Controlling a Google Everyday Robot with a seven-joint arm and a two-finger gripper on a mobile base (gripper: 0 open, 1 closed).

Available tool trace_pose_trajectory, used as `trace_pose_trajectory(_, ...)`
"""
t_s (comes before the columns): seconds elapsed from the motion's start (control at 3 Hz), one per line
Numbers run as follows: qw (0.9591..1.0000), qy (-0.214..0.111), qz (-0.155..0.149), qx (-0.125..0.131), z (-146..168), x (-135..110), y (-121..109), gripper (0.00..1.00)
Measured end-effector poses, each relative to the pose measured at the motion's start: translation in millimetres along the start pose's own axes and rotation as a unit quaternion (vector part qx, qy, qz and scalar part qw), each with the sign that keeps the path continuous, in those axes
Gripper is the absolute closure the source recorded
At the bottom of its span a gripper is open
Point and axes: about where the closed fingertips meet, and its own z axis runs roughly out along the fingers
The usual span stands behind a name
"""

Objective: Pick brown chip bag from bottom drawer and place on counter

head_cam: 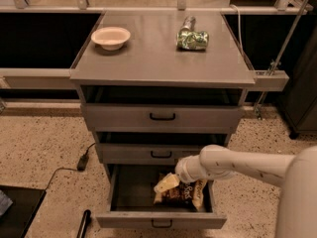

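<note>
The bottom drawer (161,219) is pulled open at the bottom of the grey cabinet. The brown chip bag (182,194) lies inside it, right of centre, dark brown with tan edges. My gripper (166,183), pale yellow at the end of the white arm coming from the right, hangs over the bag's upper left part, inside the drawer opening. The counter (161,58) is the cabinet's flat grey top.
A pale bowl (111,36) sits on the counter's left and a shiny green can on its right. Two shallower drawers (162,116) are above the open one. A black cable and plug (82,161) lie on the speckled floor at left.
</note>
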Motion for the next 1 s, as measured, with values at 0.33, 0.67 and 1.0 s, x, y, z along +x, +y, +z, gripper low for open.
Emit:
trace_pose_trajectory(0.33,0.9999,0.006,0.005,-0.012,16,9,6,0.00)
trace_pose_trajectory(0.67,0.9996,0.017,0.020,-0.009,27,19,1,0.00)
trace_pose_trajectory(1.0,0.9961,0.043,0.076,0.017,59,63,-12,0.00)
